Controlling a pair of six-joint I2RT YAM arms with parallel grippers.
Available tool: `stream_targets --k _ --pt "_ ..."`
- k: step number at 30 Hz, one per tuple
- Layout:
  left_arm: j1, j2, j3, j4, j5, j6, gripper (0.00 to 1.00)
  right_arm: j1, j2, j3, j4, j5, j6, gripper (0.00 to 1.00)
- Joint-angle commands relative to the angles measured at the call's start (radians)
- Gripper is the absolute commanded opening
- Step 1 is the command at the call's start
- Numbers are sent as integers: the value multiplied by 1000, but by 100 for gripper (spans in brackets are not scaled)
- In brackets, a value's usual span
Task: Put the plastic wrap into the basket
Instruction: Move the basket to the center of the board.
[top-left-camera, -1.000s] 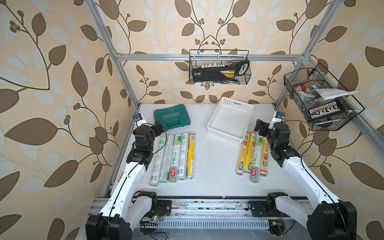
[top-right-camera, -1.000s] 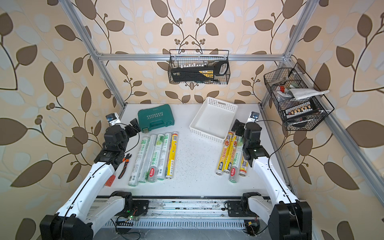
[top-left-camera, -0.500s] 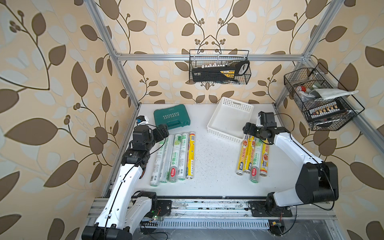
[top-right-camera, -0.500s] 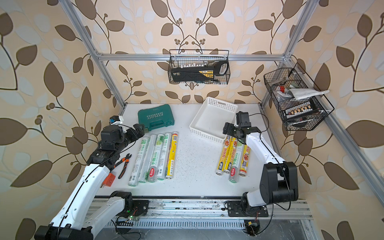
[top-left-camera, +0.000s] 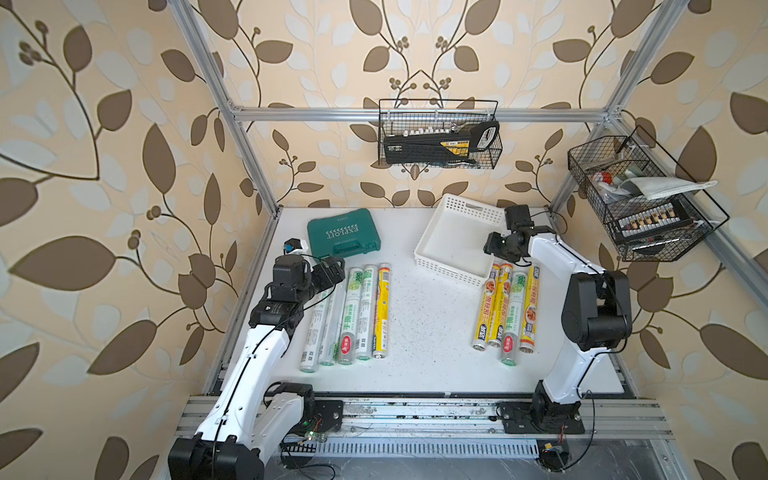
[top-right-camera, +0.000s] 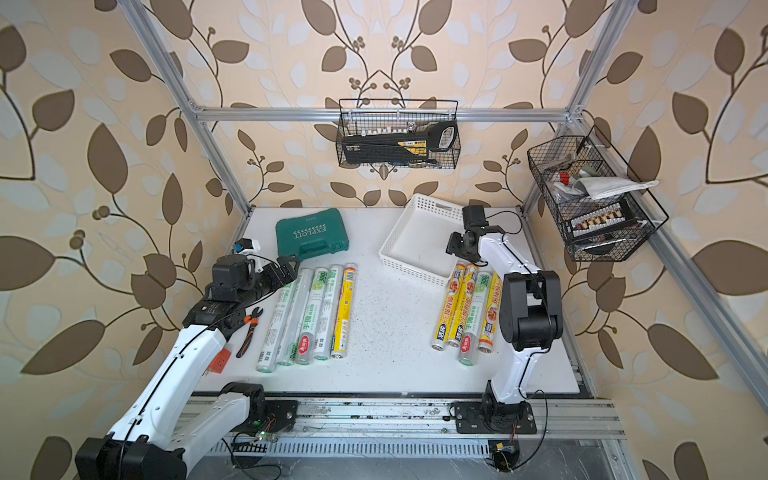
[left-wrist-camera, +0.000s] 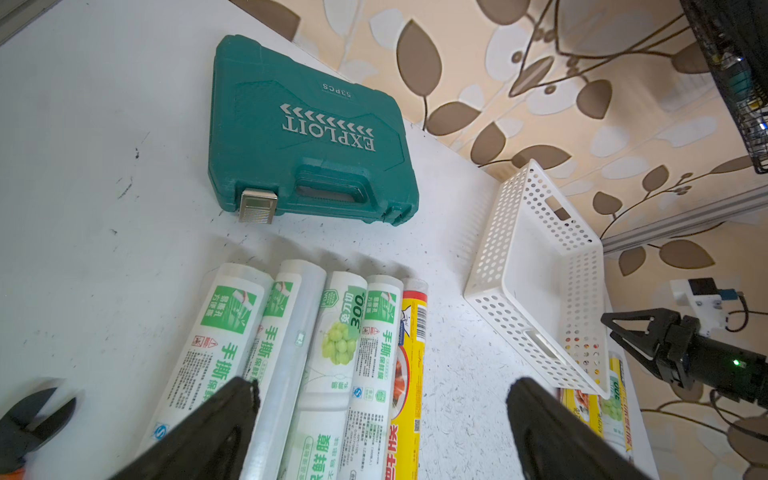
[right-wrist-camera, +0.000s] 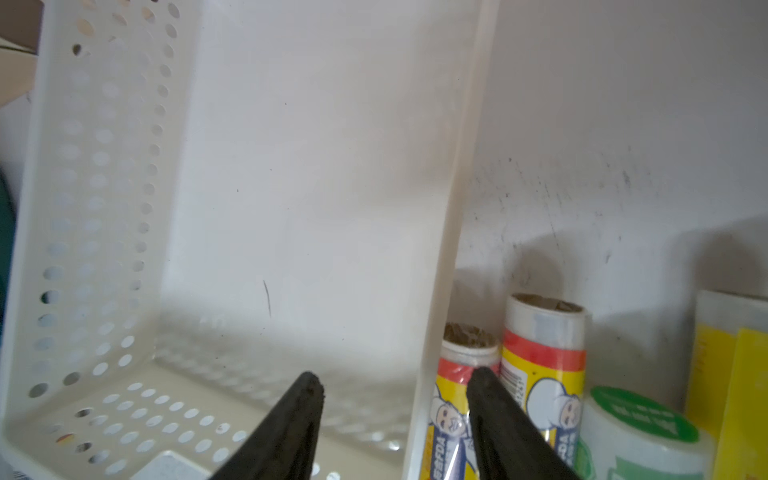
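Top view: basket (top-left-camera: 473, 206) at rear centre; plastic wrap on table (top-left-camera: 428, 324) in two rows, left (top-left-camera: 353, 316) and right (top-left-camera: 507, 307), bare strip between.
Left wrist: left gripper (left-wrist-camera: 382, 386) jaws spread wide above row ends.
Right wrist: right gripper (right-wrist-camera: 395, 382) jaws apart, astride basket wall, not pinching.

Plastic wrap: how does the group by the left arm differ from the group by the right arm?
The left group has five rolls; the right group has four. The left group is mostly silvery-white with one yellow roll; the right group is mostly yellow with one white-green roll. The right group's far ends lie beside the basket; the left group lies apart from it. Both lie flat, side by side, none in the basket.
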Motion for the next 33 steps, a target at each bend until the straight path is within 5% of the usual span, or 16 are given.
stream_targets --k 1,12,23,33 --pt "-2 -20 -2 40 8 4 99 -11 34 46 -34 -11 -5 51" --pt "-1 17 28 20 29 33 99 -13 117 129 -75 -14 -16 20" --pt "-2 10 26 8 38 31 99 16 96 120 -101 -22 -29 6" --pt "-2 3 20 -9 72 38 99 88 17 29 -129 -9 -20 6"
